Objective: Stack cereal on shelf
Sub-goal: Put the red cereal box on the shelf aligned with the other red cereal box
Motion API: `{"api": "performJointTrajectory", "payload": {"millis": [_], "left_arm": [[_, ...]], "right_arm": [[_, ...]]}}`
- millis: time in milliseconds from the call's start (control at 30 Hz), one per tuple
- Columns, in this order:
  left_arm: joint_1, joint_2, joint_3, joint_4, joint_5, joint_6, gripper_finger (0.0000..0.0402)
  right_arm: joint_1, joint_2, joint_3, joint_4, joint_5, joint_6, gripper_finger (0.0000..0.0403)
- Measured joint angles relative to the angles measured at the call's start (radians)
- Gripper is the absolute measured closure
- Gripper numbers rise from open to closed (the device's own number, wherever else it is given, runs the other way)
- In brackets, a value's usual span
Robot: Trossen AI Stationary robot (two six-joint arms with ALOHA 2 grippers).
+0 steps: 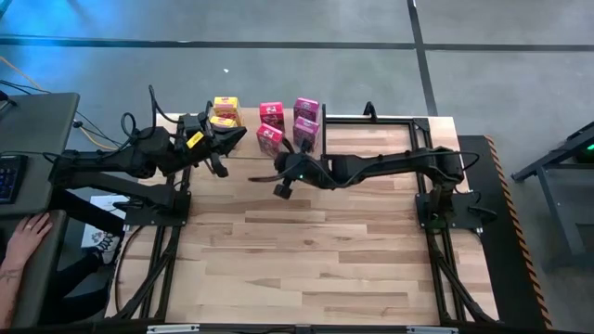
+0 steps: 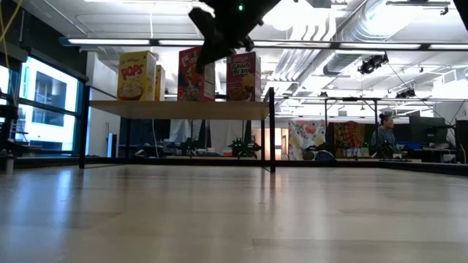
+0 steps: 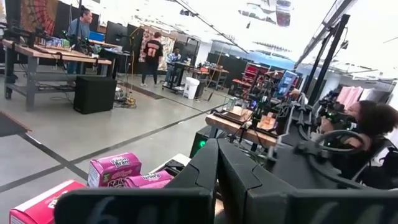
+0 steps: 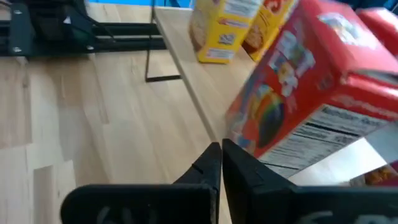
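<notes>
The shelf (image 2: pixel 183 108) stands at the table's far side on thin black legs. Cereal boxes stand upright on its plank: yellow ones (image 1: pixel 225 111) at the left and pink ones (image 1: pixel 306 121) beside them. My right gripper (image 1: pixel 269 178) hangs shut and empty over the table just in front of the shelf. In its wrist view it points at a reddish-pink box (image 4: pixel 311 81) near the shelf's front edge (image 4: pixel 193 81). My left gripper (image 1: pixel 237 137) is shut and empty. It hovers level by the yellow boxes, with pink boxes (image 3: pixel 115 169) beyond its fingertips.
Bare wooden tabletop (image 1: pixel 306 260) lies between the shelf and the near edge. Black arm frames run along the table's left (image 1: pixel 158 250) and right (image 1: pixel 445 250) sides. A person's hand (image 1: pixel 32 227) rests at the left edge. People and workbenches stand in the room behind.
</notes>
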Motion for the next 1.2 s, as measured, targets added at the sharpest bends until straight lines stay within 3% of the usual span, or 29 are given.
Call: {"api": "performJointTrajectory", "payload": {"millis": [333,667,833,1000,1200], "left_arm": [[0.0,0.0,0.0,0.0,0.0,0.0,0.0401],[0.0,0.0,0.0,-0.002,-0.001,0.001,0.0402],[0.0,0.0,0.0,-0.002,-0.001,0.008,0.0401],[0.0,0.0,0.0,-0.002,-0.001,0.026,0.0401],[0.0,0.001,0.0,-0.002,-0.001,0.027,0.0402]], "right_arm": [[-0.042,0.024,-0.012,0.12,-0.086,-0.06,0.0403],[-0.045,0.026,-0.012,0.028,-0.016,-0.153,0.0403],[-0.046,0.026,-0.012,-0.008,0.067,-0.18,0.0403],[-0.049,0.026,0.003,-0.006,0.03,-0.183,0.0403],[-0.049,0.026,0.004,-0.009,0.097,-0.234,0.0403]]}}
